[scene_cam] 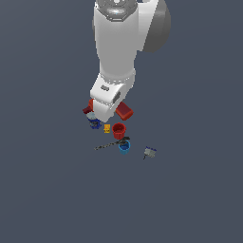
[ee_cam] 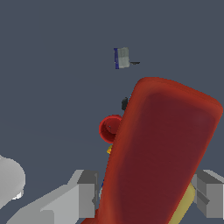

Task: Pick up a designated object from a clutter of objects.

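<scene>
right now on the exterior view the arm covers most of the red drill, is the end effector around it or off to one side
observer: Around it. In the wrist view the red drill fills the gap of the end effector, with a grey finger on each side.
operator: is it clamped yet
observer: Cannot tell. A thin dark sliver shows between that finger and the drill. The other finger appears to meet a yellowish patch at the drill's edge.
operator: anything else in the gap
observer: Something yellow, between the drill and the right finger. The red cup lies beyond the drill, outside the fingers.
</scene>
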You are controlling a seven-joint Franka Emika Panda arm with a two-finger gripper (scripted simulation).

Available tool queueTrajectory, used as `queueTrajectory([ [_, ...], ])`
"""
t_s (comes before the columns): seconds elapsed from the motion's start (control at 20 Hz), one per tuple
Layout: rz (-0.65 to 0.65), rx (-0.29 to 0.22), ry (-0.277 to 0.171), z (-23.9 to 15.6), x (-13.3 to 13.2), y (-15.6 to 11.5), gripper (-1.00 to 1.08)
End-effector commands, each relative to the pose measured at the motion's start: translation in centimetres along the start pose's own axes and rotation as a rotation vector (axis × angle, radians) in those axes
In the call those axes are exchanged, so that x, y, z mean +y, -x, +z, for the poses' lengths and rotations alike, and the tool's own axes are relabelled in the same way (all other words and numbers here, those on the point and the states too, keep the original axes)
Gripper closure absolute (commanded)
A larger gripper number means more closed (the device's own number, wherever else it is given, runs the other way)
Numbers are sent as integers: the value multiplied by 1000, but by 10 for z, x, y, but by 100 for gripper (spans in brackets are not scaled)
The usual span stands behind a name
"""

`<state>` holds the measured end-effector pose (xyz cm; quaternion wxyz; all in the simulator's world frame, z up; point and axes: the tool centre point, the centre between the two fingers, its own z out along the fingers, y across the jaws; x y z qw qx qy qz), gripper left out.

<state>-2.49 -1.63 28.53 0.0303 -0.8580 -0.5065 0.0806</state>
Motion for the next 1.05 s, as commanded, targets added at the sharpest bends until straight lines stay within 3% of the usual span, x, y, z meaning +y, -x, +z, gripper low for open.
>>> queueTrajectory([
  [0.0,0,2,3,-22,-10,18,108],
  [0.55,-1,3,3,-89,-41,78,108],
  [1.0,-1,2,3,-109,-48,94,108],
])
